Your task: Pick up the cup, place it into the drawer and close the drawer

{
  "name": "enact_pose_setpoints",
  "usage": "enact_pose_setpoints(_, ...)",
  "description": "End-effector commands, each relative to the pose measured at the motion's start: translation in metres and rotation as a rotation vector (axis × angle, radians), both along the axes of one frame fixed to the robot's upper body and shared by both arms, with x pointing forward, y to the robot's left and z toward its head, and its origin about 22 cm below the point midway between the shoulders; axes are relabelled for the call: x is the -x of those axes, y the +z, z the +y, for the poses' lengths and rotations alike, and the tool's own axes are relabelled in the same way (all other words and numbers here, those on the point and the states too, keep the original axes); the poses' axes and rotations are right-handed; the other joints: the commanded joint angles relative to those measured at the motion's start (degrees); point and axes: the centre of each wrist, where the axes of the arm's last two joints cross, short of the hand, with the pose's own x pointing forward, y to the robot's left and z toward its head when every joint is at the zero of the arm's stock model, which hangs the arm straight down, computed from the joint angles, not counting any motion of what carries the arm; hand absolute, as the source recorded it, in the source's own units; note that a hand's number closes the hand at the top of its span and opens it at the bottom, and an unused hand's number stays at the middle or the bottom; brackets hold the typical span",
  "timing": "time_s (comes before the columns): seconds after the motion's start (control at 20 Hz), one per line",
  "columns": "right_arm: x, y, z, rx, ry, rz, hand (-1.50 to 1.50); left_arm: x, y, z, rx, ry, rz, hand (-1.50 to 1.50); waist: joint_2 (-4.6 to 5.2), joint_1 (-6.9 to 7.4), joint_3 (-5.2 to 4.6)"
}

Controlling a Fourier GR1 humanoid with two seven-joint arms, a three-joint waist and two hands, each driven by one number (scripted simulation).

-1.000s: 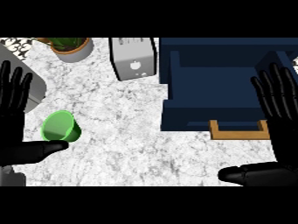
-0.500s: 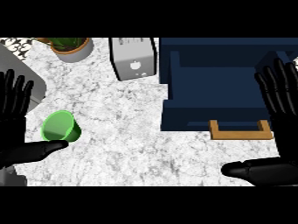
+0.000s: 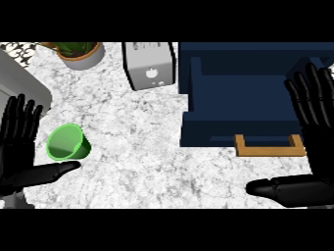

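- Head view: green cup (image 3: 69, 142) standing upright near the counter's (image 3: 137, 147) left edge
- Left hand (image 3: 14, 152) released, fingers straight, thumb tip just below the cup
- Right hand (image 3: 321, 147) released, by the open navy drawer (image 3: 234, 93) with wooden handle (image 3: 269, 147)

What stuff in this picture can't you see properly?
Head view only:
- Drawer: the right hand covers its right side.
- Potted plant: top cut off by the picture's upper edge.
- Toaster: likewise cut off at the top.
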Motion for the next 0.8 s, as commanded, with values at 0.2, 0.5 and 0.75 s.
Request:
enact_pose_setpoints(0.2, 0.005, 0.004, -0.013, 0.004, 0.016, 0.015, -1.5, 0.002, -0.042, 0.029, -0.017, 0.072, 0.039, -1.5, 0.02, -0.06, 0.0)
enact_pose_setpoints(0.5, 0.003, -0.007, -0.005, -0.004, 0.028, 0.017, -1.5, 0.013, -0.058, 0.036, 0.001, 0.046, 0.083, -1.5, -0.01, 0.05, 0.01)
enact_pose_setpoints(0.75, -0.001, 0.022, -0.009, 0.0, 0.022, 0.019, -1.5, -0.002, -0.095, 0.041, -0.015, 0.061, 0.096, -1.5, 0.04, -0.08, -0.01)
